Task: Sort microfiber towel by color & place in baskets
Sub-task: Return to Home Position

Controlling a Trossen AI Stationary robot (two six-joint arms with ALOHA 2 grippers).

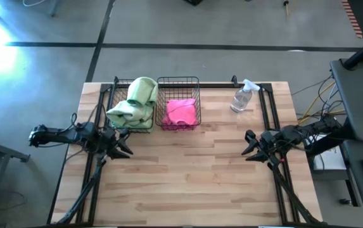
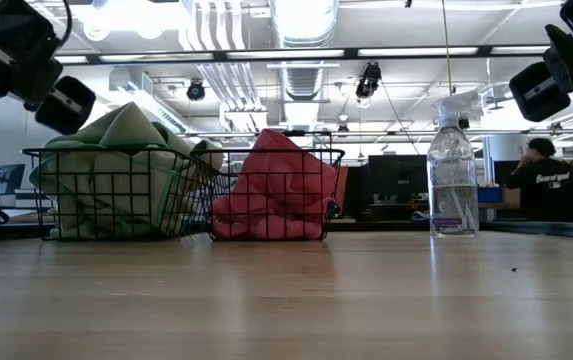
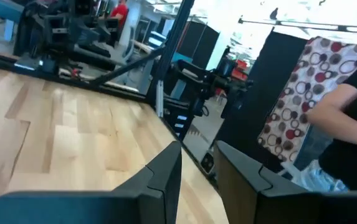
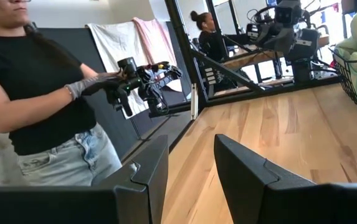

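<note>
1. Left gripper: held above the left edge of the table, near the front of the left basket but apart from it. The fingers are spread and nothing is grasped.
2. Left basket: set at the far side of the table. It is filled with the light green towels, which are heaped above the rim. This colour is judged to be sorted.
3. Right basket: set just beside the left one, the two walls touching or nearly so. The pink towels are held inside it, bunched. This colour is likewise judged to be sorted.
4. Spray bottle: stood upright to the right of the baskets, apart from them and untouched.
5. Right gripper: held above the right side of the table, well apart from the baskets. The claw is released and empty.
6. Outstanding: no towel is seen outside the baskets. The sorting is judged complete, and only the parking of both arms is judged to be left.
</note>
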